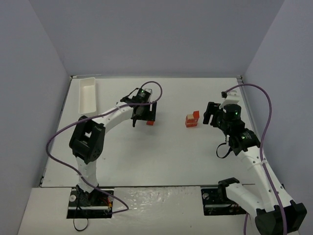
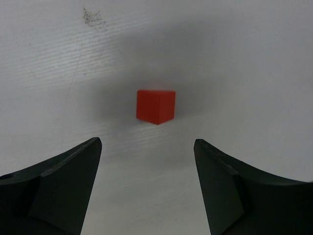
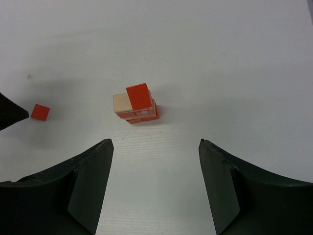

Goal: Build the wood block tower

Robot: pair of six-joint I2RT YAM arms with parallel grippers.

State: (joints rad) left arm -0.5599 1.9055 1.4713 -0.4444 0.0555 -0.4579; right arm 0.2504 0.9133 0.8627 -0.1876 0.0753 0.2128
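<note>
The wood block tower (image 1: 191,119) stands mid-table, a small stack of red cubes with a pale tan piece; the right wrist view shows the tower (image 3: 136,103) with a red cube on top beside the tan block. A loose red cube (image 1: 150,122) lies to its left, also in the left wrist view (image 2: 155,106) and the right wrist view (image 3: 40,112). My left gripper (image 1: 143,115) is open and empty, hovering over the loose cube, which sits ahead of the jaws. My right gripper (image 1: 211,114) is open and empty, just right of the tower.
A long white tray (image 1: 87,94) lies at the back left corner. Grey walls enclose the table on three sides. Purple cables loop along both arms.
</note>
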